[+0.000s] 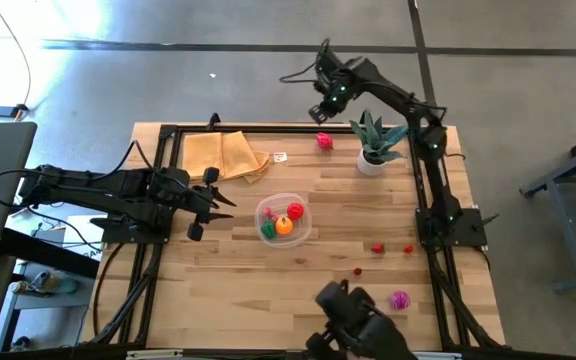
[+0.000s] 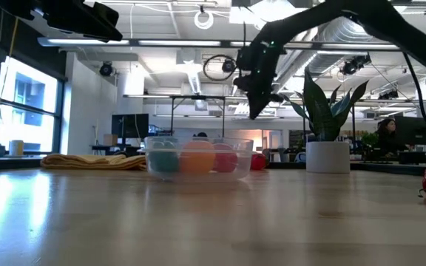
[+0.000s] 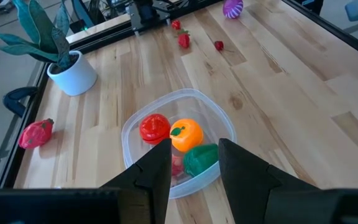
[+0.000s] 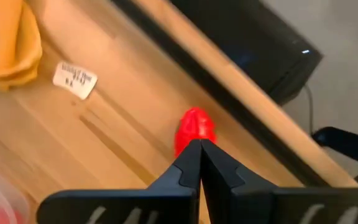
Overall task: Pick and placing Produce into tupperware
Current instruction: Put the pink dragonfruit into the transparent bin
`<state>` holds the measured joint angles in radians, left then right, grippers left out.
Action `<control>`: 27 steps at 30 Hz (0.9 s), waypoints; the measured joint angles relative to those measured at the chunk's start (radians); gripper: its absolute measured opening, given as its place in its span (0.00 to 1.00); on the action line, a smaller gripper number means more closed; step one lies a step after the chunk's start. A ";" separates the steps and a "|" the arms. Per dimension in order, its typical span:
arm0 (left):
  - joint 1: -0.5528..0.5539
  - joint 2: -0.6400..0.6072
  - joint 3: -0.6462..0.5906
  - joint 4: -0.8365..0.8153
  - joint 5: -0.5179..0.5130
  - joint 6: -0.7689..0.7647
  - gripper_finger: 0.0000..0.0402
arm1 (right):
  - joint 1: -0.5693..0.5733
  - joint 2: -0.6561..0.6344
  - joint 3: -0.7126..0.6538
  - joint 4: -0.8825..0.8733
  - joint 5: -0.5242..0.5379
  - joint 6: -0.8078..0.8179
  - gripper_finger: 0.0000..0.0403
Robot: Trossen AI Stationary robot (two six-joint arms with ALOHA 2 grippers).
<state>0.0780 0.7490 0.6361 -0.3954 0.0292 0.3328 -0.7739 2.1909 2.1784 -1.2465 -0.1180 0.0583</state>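
Note:
The clear tupperware (image 1: 305,228) stands mid-table and holds a red, an orange and a green toy piece (image 3: 185,134). A red produce piece (image 1: 324,141) lies near the far edge. Small red pieces (image 1: 377,247) and a magenta one (image 1: 399,299) lie near the right side. My left gripper (image 1: 215,201) is only partly open and hovers left of the tupperware, which its fingers (image 3: 244,165) frame from a distance. My right gripper (image 4: 199,149) is shut and hangs in the air above the far red piece (image 4: 195,126), well clear of the table in the low view (image 2: 261,92).
A potted spiky plant (image 1: 373,142) stands right of the far red piece. A folded tan cloth (image 1: 223,155) lies at the far left, with a small white label (image 1: 281,156) beside it. A dark camera mount (image 1: 360,322) sits at the near edge. Bare wood shows around the tupperware.

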 joint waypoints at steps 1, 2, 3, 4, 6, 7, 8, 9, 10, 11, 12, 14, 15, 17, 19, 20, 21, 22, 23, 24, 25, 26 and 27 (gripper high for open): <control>0.000 0.000 0.000 0.000 0.000 0.000 0.30 | 0.005 0.014 0.000 -0.003 -0.014 -0.009 0.00; 0.000 0.000 0.000 0.000 0.000 0.000 0.30 | 0.011 0.029 0.000 -0.007 -0.021 -0.012 0.00; 0.000 0.000 0.000 0.000 0.000 0.000 0.30 | 0.018 0.045 0.000 -0.011 -0.022 -0.013 0.00; 0.000 0.000 0.000 0.000 0.000 0.000 0.30 | 0.025 0.062 0.000 -0.016 -0.017 -0.014 0.00; 0.000 0.000 0.000 0.000 0.000 0.000 0.30 | 0.037 0.096 0.000 -0.022 0.017 -0.044 0.00; 0.000 0.000 0.000 0.000 0.000 0.000 0.30 | 0.042 0.112 0.000 -0.023 0.033 -0.064 0.00; 0.000 0.000 0.000 0.000 0.000 0.000 0.30 | 0.047 0.125 0.000 -0.026 0.051 -0.078 0.01; 0.000 0.000 0.000 0.000 0.000 0.000 0.30 | 0.050 0.137 0.000 -0.029 0.061 -0.084 0.01; 0.000 0.000 0.000 0.000 0.000 0.000 0.30 | 0.051 0.148 0.000 -0.029 0.065 -0.090 0.03; 0.000 0.000 0.000 0.000 0.000 0.000 0.30 | 0.052 0.158 0.000 -0.029 0.066 -0.094 0.04; 0.000 0.000 0.000 0.000 0.000 0.000 0.30 | 0.054 0.167 0.000 -0.030 0.066 -0.104 0.07; 0.000 0.000 0.000 0.000 0.000 0.000 0.30 | 0.056 0.179 0.000 -0.029 0.073 -0.118 0.12; 0.000 0.000 0.000 0.000 0.000 0.000 0.30 | 0.058 0.181 0.000 -0.029 0.086 -0.119 0.14; 0.000 0.000 0.000 0.000 0.000 0.000 0.30 | 0.060 0.180 0.000 -0.029 0.105 -0.119 0.20; 0.000 0.000 0.000 0.000 0.000 0.000 0.30 | 0.060 0.180 0.000 -0.030 0.127 -0.119 0.25; 0.000 0.000 0.000 0.000 0.000 0.000 0.30 | 0.060 0.179 0.000 -0.031 0.130 -0.119 0.28; 0.000 0.000 0.000 0.000 0.000 0.000 0.30 | 0.060 0.176 0.000 -0.032 0.130 -0.119 0.30; 0.000 0.000 0.000 0.000 0.000 0.000 0.30 | 0.060 0.175 0.000 -0.032 0.129 -0.119 0.32; 0.000 0.000 0.000 0.000 0.000 0.000 0.30 | 0.059 0.174 0.000 -0.032 0.126 -0.118 0.35; 0.000 0.000 0.000 0.000 0.000 0.000 0.30 | 0.059 0.174 0.000 -0.032 0.126 -0.115 0.37; 0.000 0.000 0.000 0.000 0.000 0.000 0.30 | 0.059 0.175 0.000 -0.032 0.126 -0.116 0.39; 0.000 0.000 0.000 0.000 0.000 0.000 0.30 | 0.059 0.175 0.000 -0.030 0.126 -0.116 0.41; 0.000 0.000 0.000 0.000 0.000 0.000 0.30 | 0.059 0.175 0.000 -0.029 0.126 -0.114 0.43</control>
<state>0.0780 0.7490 0.6361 -0.3954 0.0292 0.3327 -0.7151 2.3654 2.1788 -1.2752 0.0082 -0.0555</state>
